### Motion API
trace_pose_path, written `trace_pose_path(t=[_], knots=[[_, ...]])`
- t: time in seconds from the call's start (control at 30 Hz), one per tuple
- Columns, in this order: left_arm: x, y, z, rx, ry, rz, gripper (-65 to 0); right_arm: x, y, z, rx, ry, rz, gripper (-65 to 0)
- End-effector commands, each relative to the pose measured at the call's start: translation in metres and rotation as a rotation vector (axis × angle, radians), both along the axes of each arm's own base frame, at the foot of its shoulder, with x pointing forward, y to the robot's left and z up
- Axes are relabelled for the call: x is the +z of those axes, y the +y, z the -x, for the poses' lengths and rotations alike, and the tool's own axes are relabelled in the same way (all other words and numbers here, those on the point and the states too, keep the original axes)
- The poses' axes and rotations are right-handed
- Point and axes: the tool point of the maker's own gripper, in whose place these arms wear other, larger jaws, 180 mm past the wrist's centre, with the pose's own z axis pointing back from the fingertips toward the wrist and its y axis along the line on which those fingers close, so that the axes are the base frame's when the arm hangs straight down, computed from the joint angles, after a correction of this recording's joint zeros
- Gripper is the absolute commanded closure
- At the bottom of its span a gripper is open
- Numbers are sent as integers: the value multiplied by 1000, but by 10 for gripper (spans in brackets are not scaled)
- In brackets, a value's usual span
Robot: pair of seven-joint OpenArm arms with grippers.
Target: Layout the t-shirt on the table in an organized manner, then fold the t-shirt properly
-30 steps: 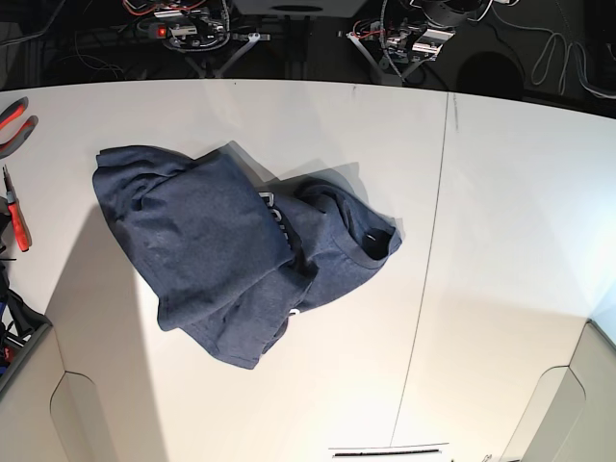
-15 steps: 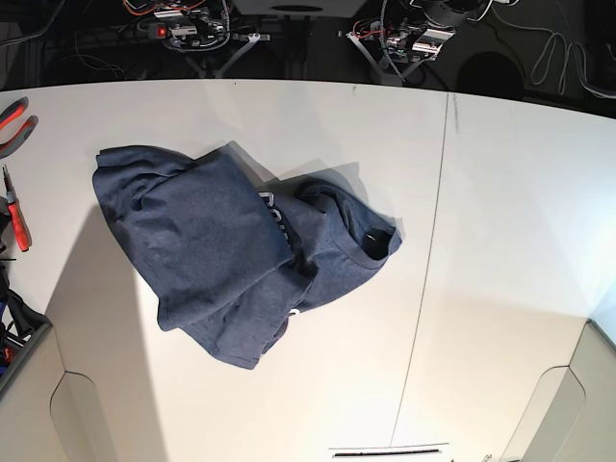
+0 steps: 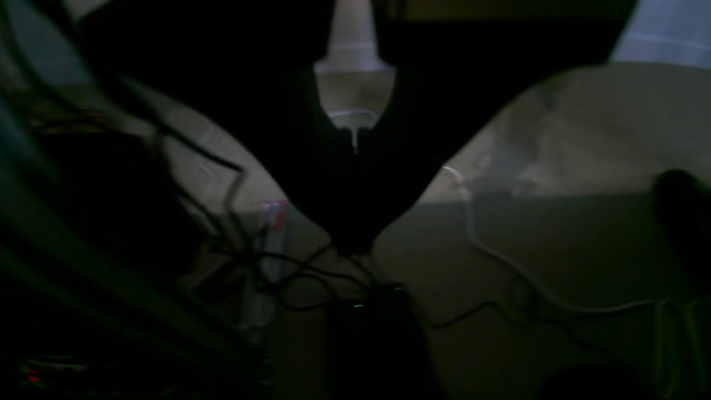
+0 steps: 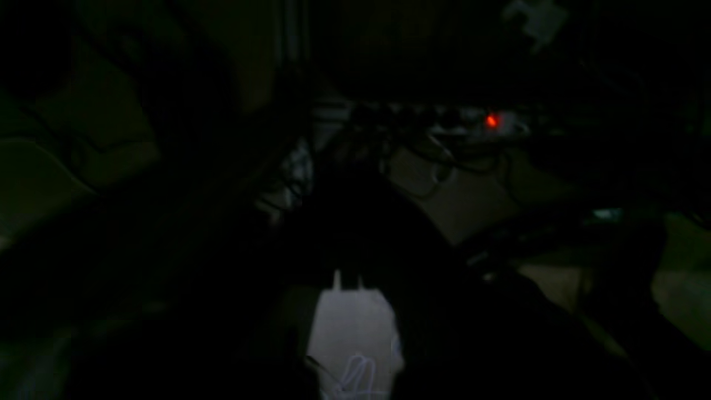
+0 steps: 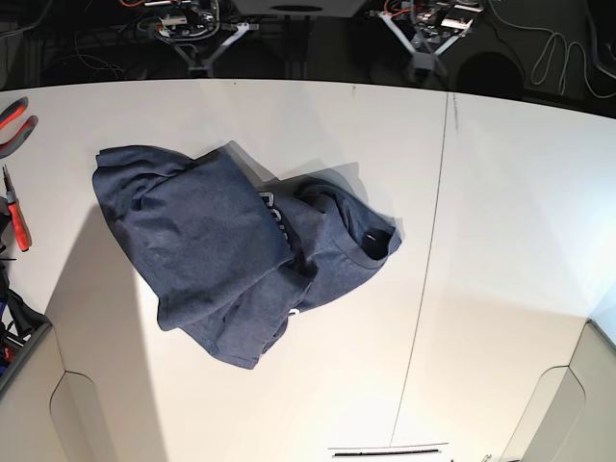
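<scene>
The navy-blue t-shirt (image 5: 231,250) lies crumpled on the left-centre of the white table (image 5: 510,192). It is bunched and folded over itself, with its ribbed collar (image 5: 375,241) at the right and a bit of white lettering (image 5: 274,214) showing. Both arms sit behind the table's far edge, well away from the shirt: the left one (image 5: 423,43) and the right one (image 5: 202,38). In the left wrist view my left gripper (image 3: 353,244) is a dark wedge with the jaws together and nothing in it. The right gripper (image 4: 353,189) is very dim, its jaws seemingly together.
A thin dark seam (image 5: 428,260) crosses the table right of the shirt. Red-handled pliers (image 5: 14,125) and another red tool (image 5: 17,217) lie at the left edge. A dark strip (image 5: 390,449) lies at the front edge. Cables (image 3: 527,278) and electronics sit behind the table.
The arm parts at the table's far edge have shifted upward and outward in the base view. The t-shirt has not moved.
</scene>
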Motion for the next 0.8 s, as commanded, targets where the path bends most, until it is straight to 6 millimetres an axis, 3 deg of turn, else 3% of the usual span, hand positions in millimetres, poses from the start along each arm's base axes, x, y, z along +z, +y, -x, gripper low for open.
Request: trace_pose_path(t=[0.0, 0.13, 0.3, 0.6, 0.77], knots=[[2, 5, 0, -2, -17, -3, 0, 1, -8, 1, 11, -10, 15, 0], [10, 21, 15, 16, -40, -14, 0, 4, -21, 22, 44, -9, 27, 0], [26, 21, 37, 5, -75, 3, 0, 16, -21, 50, 58, -29, 0, 0], [70, -10, 62, -34, -167, 76, 0, 61, 19, 106, 142, -83, -102, 0], [103, -15, 57, -74, -246, 101, 0, 95, 38, 112, 170, -155, -113, 0]])
